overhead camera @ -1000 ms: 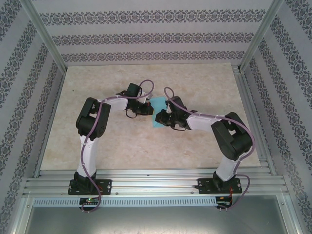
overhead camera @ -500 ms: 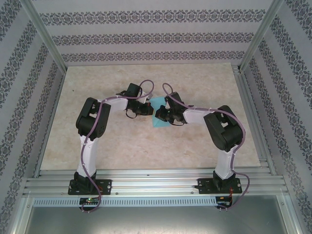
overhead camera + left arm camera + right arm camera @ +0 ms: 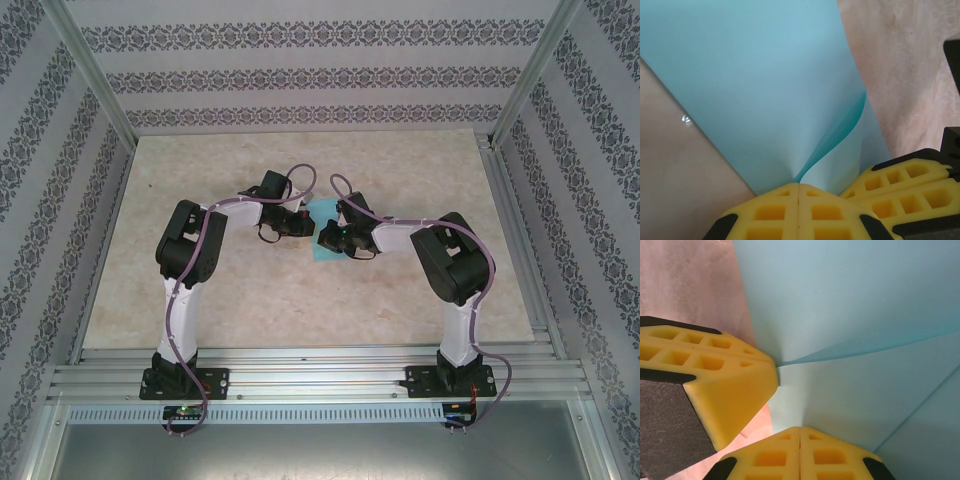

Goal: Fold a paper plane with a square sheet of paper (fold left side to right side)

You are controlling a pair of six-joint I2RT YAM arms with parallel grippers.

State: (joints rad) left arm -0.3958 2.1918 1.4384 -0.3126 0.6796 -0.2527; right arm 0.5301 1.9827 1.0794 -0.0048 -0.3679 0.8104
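Folding left side over right: sheet of paper [image 3: 325, 211] mid-table [image 3: 200, 290], one layer lifted, pinched by closed left gripper [image 3: 799, 197], pressed by closed right gripper [image 3: 800, 447]. Next: press crease.

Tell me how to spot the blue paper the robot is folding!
Look at the beige mottled tabletop inside the patterned walls, then at its middle. There the left gripper and right gripper, both with yellow fingers, meet over the thin turquoise-blue sheet of paper, one side lifted into a curl. It is the only blue thing on the table.
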